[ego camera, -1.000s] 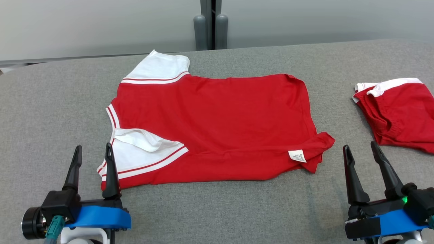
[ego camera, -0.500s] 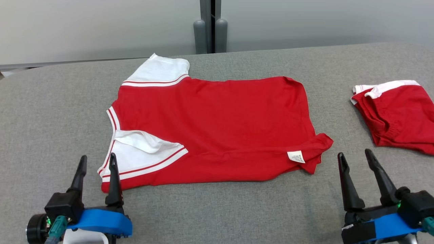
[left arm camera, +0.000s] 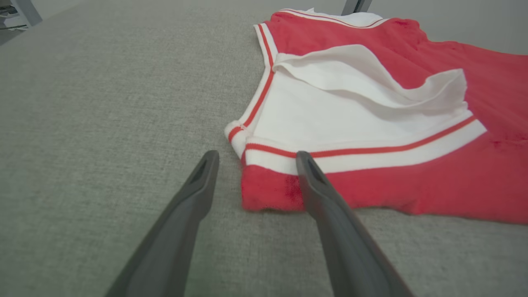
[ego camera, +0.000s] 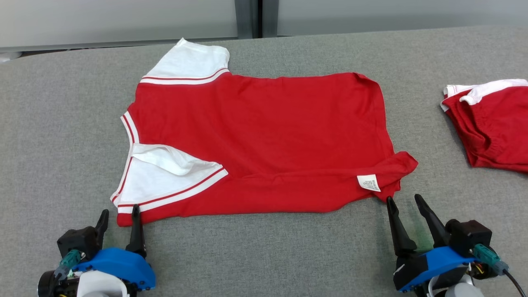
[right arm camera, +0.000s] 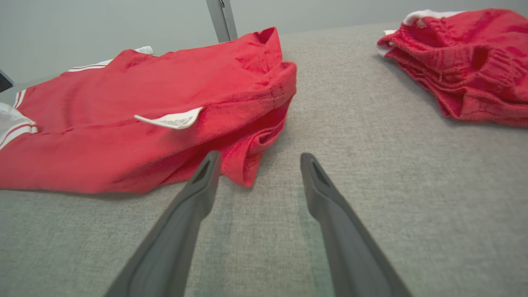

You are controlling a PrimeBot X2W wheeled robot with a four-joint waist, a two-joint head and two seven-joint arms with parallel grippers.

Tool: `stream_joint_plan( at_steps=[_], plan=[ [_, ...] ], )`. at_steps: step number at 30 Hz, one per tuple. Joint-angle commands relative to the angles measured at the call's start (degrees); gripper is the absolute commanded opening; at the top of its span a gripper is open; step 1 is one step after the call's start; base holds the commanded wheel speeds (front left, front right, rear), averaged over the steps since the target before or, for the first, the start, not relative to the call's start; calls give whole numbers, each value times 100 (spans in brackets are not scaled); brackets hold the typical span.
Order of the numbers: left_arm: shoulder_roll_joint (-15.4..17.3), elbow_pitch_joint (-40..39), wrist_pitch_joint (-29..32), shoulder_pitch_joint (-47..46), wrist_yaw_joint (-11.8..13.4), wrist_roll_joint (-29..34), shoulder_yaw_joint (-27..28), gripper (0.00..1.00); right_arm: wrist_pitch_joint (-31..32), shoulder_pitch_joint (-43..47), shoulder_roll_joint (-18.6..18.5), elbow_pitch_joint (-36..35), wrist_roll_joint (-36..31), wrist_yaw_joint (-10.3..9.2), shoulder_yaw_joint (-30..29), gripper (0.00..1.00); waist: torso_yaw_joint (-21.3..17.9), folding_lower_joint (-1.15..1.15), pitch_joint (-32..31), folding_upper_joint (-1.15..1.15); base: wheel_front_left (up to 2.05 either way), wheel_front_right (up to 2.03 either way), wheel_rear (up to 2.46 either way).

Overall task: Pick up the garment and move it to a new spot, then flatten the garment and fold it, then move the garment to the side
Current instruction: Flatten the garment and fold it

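- A red shirt (ego camera: 264, 144) lies spread flat on the grey surface (ego camera: 264, 255), around its middle.
- Both sleeves are white, each edged with a white band and a thin red stripe. The far sleeve (ego camera: 189, 62) lies smooth. The near sleeve (ego camera: 161, 181) has a loose white fold standing up along its top.
- The neckline (ego camera: 128, 128) is trimmed in white with red stripes.
- The body is mostly smooth, with light creases. The near corner of the hem (ego camera: 396, 173) is bunched and turned over.
- A small white label (ego camera: 368, 182) shows at that turned corner. In the right wrist view the label (right arm camera: 171, 119) sticks up from the cloth. Its print is too small to read.
- The shirt's long axis runs side to side in front of the robot, with the neckline toward the robot's left and the hem toward its right.
- The left gripper (ego camera: 120, 209) sits at the shirt's near neck-side corner with its jaws wide and empty. In the left wrist view its (left arm camera: 256, 156) right finger overlaps the shirt's (left arm camera: 412, 185) red edge. I cannot tell whether they touch.
- The right gripper (ego camera: 404, 198) sits just beside the bunched hem corner, jaws wide and empty. In its own view its (right arm camera: 260, 155) left fingertip is right at the shirt's (right arm camera: 123, 123) folded cloth.
- Another red garment (ego camera: 495, 123) with white trim lies crumpled well to the right of the shirt's hem.
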Motion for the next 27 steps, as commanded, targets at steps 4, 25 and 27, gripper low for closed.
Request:
stream_joint_plan(
  at_steps=[4, 25, 27],
  plan=[
    [14, 260, 202, -361, -124, -125, -32, 100, -73, -454, -53, 439, 125, 0, 71, 100, 75, -1, 195, 0, 0, 0, 0],
    [-52, 143, -493, -370, -218, -515, 197, 0, 228, -339, -688, 242, 1172, 0, 773, 0, 95, -1, 230, 0, 0, 0, 0],
    [-40, -3, -483, -211, -155, -526, 224, 0, 299, -125, -804, -10, 1279, 0, 813, 0, 116, -1, 172, 0, 0, 0, 0]
  ],
)
